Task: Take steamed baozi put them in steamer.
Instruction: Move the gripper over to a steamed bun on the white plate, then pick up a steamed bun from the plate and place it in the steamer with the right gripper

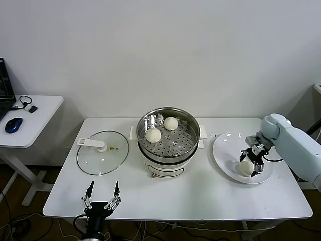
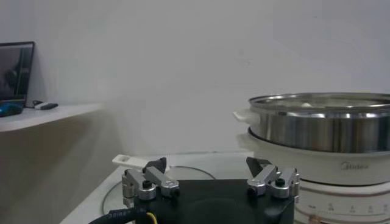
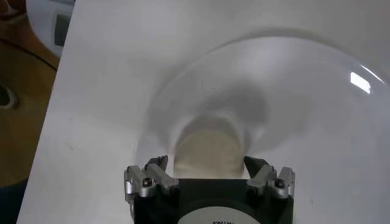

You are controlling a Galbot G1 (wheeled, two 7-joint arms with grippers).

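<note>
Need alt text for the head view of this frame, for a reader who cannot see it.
The right end effector straddles, jaws open, the one baozi on the white plate at the table's right. Two baozi sit in the steamer at centre, a glass lid lies left, and the left end effector waits open at the near edge.

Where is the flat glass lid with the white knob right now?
In the head view, the round flat glass lid with a white knob lies on the white table, on the robot's left side, just beside the shiny steel steamer.
</note>
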